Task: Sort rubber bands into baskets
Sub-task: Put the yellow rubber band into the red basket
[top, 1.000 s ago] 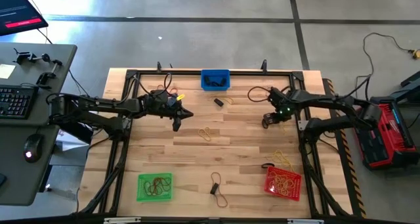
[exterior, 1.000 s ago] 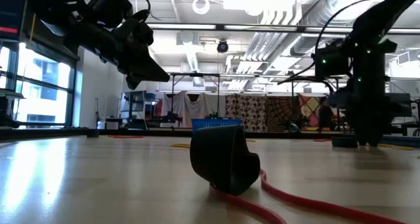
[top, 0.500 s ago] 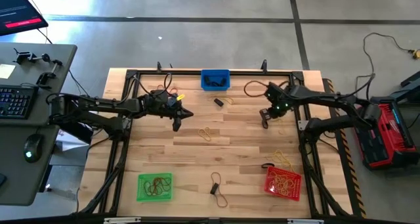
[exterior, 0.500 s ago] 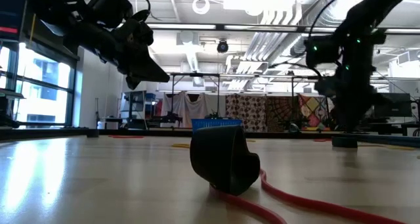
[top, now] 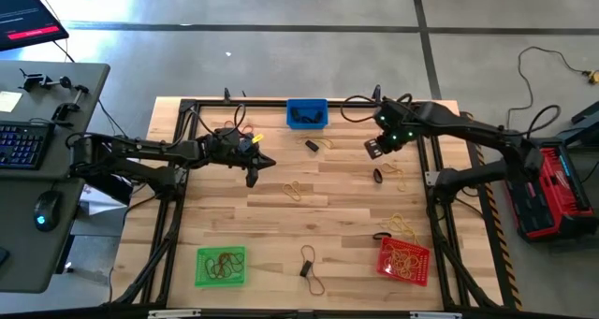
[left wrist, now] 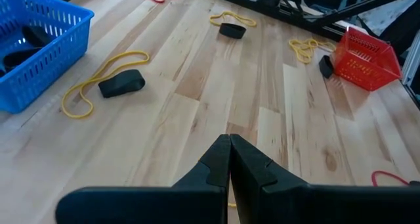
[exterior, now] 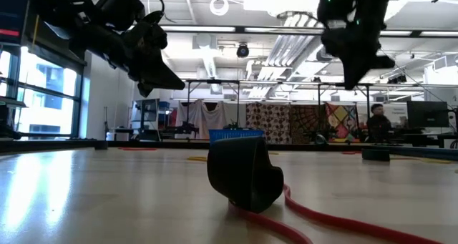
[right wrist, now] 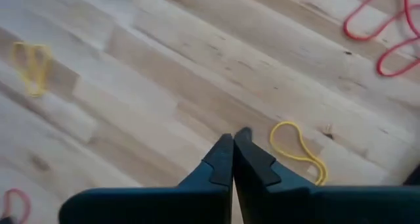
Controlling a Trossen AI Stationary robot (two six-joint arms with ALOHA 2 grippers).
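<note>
My left gripper (top: pixel 251 176) hangs shut above the table's left middle, with nothing between its fingers (left wrist: pixel 230 145). Raised high over the far right of the table, my right gripper (top: pixel 372 150) is shut too, and I see nothing in its fingertips (right wrist: pixel 233 147). Below it a black rubber band (top: pixel 379 176) and a yellow one (top: pixel 394 167) lie flat on the wood. The blue basket (top: pixel 307 113) stands at the far edge, the green basket (top: pixel 222 266) at the near left, and the red basket (top: pixel 404 260) at the near right. More rubber bands lie loose on the table (top: pixel 298 190).
A black band with a yellow one (left wrist: pixel 121 83) lies beside the blue basket. Yellow and black bands (top: pixel 398 227) lie just beyond the red basket. A black band on a reddish one (exterior: pixel 243 174) lies by the near edge. A dark frame (top: pixel 430 183) borders the table.
My right gripper has risen from the tabletop beside the black and yellow bands to well above it, drifting toward the far edge. Both bands stay on the wood where they were.
</note>
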